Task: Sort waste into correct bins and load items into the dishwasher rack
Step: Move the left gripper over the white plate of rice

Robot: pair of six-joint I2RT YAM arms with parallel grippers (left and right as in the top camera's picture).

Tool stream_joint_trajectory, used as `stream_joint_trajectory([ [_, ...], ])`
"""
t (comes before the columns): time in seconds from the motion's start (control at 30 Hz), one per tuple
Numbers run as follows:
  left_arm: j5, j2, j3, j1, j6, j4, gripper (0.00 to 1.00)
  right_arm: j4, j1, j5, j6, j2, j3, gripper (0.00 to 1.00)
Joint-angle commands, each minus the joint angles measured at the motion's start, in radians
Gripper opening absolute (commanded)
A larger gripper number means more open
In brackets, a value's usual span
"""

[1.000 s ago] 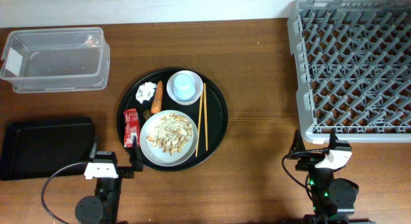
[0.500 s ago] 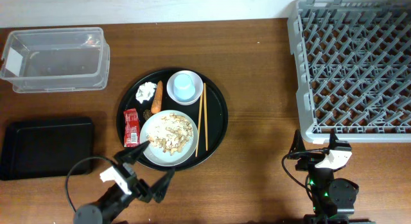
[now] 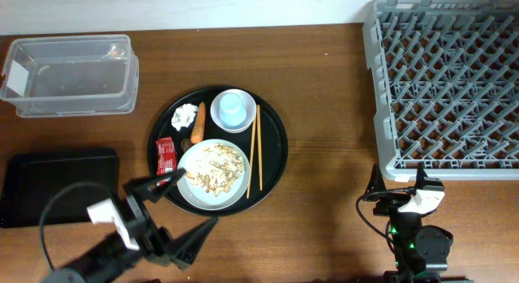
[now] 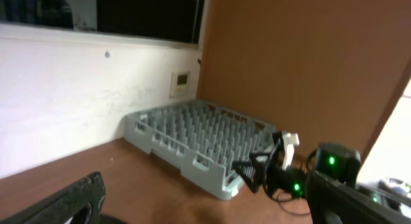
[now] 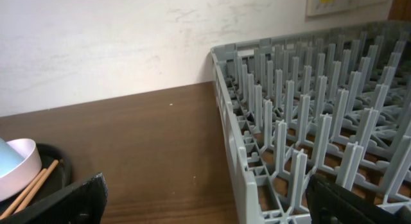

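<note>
Left gripper (image 3: 197, 199): released, jaws spread wide with nothing between them. It is at the near-left edge of the round tray (image 3: 278, 153), and one finger reaches over the plate rim. Its camera looks sideways to the rack, so I judge the arm is turning and not yet aimed at one thing.
Right gripper (image 3: 399, 190): released and empty, low at the near right, just before the rack corner. It seems parked there to serve the rack.
Black bin (image 3: 57, 186): near left, flat on the table (image 3: 324, 72), nothing seen in it.
Plate (image 3: 212, 171): on the near part of the round tray, with rice scraps (image 3: 215, 165) on it. They probably must go out before the plate is loaded.
Wrapper (image 3: 165, 155): just left of the plate. Its white print is too small to read.
Chopsticks (image 3: 255, 149): right of the plate, lying together, pointing near to far.
Carrot (image 3: 199, 123): beyond the plate, beside the tissue (image 3: 186, 115).
Cup (image 3: 233, 107): sits upside down in the bowl (image 3: 217, 117), at the far part of the tray.
Clear box (image 3: 69, 75): far left, looks empty. A white sticker (image 3: 11, 72) shows no readable text.
Rack (image 3: 450, 88): far right, no dishes in it.
Wall panel (image 4: 182, 80): its writing is not legible.
</note>
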Motion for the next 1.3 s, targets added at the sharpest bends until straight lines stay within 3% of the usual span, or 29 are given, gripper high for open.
stream_joint_trajectory([
  [0.0,0.053,0.129,0.109,0.006,0.035,-0.051,0.99,-0.009,0.005,0.016,0.008,-0.007,-0.003,0.98],
  [0.07,0.050,0.165,0.126,0.006,0.077,-0.084,0.99,-0.009,0.005,0.016,0.008,-0.007,-0.003,0.98],
  [0.13,-0.043,0.194,0.128,0.006,0.171,-0.172,0.99,-0.009,0.005,0.017,0.008,-0.007,-0.003,0.98],
  [0.2,-0.305,0.218,0.132,0.006,0.301,-0.357,0.99,-0.009,0.005,0.016,0.008,-0.007,-0.003,0.98],
  [0.33,-0.789,0.243,0.145,0.006,0.411,-0.609,0.99,-0.009,0.005,0.017,0.008,-0.007,-0.003,0.98],
  [0.4,-0.795,0.243,0.145,0.006,0.414,-0.614,0.99,-0.009,0.005,0.017,0.008,-0.007,-0.003,0.98],
  [0.67,-0.485,0.244,0.154,0.005,0.414,-0.520,0.99,-0.009,0.005,0.016,0.008,-0.007,-0.003,0.98],
  [0.87,-0.880,0.428,0.486,-0.153,0.444,-0.958,0.99,-0.009,0.005,0.017,0.008,-0.007,-0.003,0.98],
  [0.97,-1.008,0.570,0.673,-0.287,0.415,-1.142,0.99,-0.009,0.005,0.017,0.008,-0.007,-0.003,0.98],
  [1.07,-1.114,0.671,0.780,-0.428,0.272,-1.269,0.99,-0.009,0.005,0.017,0.008,-0.007,-0.003,0.98],
  [1.2,-1.210,0.718,0.787,-0.621,0.069,-1.364,0.99,-0.009,0.005,0.017,0.008,-0.007,-0.003,0.98],
  [1.27,-1.245,0.724,0.786,-0.681,0.029,-1.371,0.99,-0.009,0.005,0.017,0.008,-0.007,-0.003,0.98],
])
